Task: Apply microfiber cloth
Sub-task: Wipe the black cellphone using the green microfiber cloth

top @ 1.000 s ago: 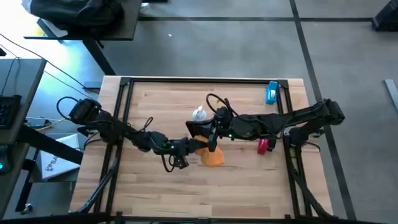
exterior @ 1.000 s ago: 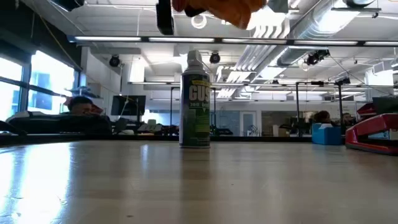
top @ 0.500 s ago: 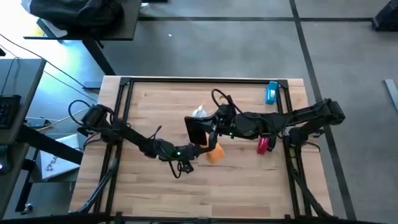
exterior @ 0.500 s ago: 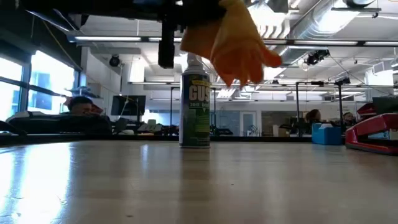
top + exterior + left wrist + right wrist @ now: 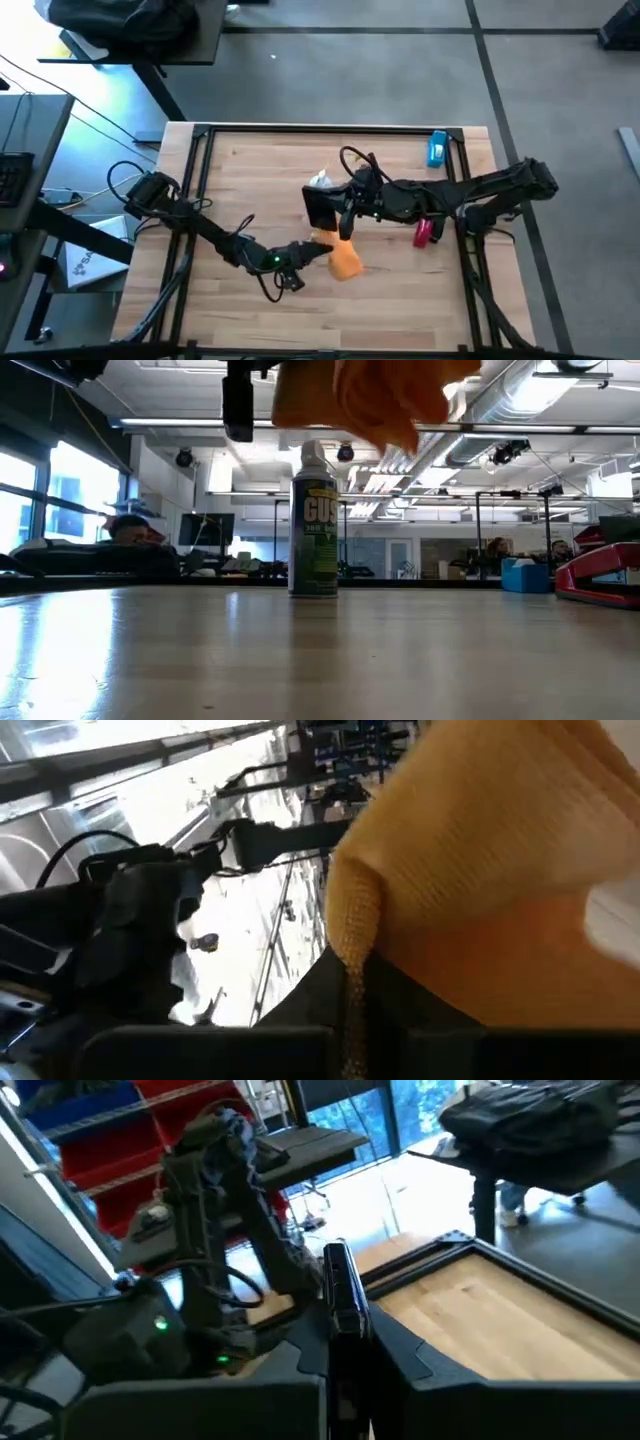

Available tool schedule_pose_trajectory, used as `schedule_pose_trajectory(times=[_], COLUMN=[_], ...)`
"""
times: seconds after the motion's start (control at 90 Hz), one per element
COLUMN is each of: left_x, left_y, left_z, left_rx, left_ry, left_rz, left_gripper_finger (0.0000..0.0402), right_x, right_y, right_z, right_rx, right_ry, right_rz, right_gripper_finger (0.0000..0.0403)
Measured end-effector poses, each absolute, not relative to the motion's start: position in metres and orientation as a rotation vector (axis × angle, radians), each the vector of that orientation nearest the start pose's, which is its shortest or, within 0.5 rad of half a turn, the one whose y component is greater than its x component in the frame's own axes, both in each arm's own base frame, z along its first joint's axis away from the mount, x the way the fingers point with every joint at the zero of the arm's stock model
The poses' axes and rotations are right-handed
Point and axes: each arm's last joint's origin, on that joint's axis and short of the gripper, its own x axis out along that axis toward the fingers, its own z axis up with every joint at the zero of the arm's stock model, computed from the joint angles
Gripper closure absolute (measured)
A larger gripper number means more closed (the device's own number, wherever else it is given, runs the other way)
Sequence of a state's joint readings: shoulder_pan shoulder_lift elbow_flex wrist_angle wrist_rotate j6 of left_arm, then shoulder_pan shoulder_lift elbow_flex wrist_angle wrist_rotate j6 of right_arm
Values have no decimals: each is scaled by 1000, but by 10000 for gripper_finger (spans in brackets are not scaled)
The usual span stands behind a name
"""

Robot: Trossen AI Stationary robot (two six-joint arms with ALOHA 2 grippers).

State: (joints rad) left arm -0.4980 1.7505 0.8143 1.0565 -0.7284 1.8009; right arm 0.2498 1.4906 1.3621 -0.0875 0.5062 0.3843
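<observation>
While I had both arms up over the middle of the table [image 5: 250, 310], my left gripper [image 5: 318, 252] was clamped on the microfiber cloth [image 5: 345, 262], holding it bunched up in the air, just on the near side of the spray can [image 5: 320, 183]. From the low camera the cloth [image 5: 365, 395] hung higher than the can's cap [image 5: 312, 453], clear of the wood. My left wrist camera was mostly full of orange fabric [image 5: 480, 870].

My right gripper [image 5: 340, 215] was pinched on the black phone [image 5: 322, 208], edge-on in my right wrist view [image 5: 338, 1295], right beside the can and just above the cloth. Cloth and phone looked close, but I couldn't tell if they touched.

Right of the can sat a red stapler [image 5: 423, 234], and a blue thing [image 5: 437, 148] way off near the far right corner.
</observation>
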Motion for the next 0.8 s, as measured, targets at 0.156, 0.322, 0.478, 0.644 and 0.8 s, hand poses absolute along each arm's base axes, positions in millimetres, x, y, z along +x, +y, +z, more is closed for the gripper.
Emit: schedule_pose_trajectory(times=[0.156, 0.322, 0.478, 0.644, 0.8], left_x=[318, 324, 329, 325, 314], left_y=[-136, -116, -102, -98, -94], left_z=[230, 233, 233, 246, 271], left_rx=[1765, 1839, 1887, 1899, 1902], left_ry=[114, 159, 183, 145, 118], left_rz=[344, 382, 396, 437, 508], left_gripper_finger=[401, 401, 401, 401, 401], right_x=[333, 332, 332, 331, 331], right_y=[72, 77, 78, 79, 79], right_z=[374, 374, 372, 371, 371], right_rx=[309, 299, 285, 298, 322], right_ry=[159, 163, 177, 193, 192], right_rz=[-269, -257, -260, -255, -247], right_gripper_finger=[396, 396, 396, 396, 396])
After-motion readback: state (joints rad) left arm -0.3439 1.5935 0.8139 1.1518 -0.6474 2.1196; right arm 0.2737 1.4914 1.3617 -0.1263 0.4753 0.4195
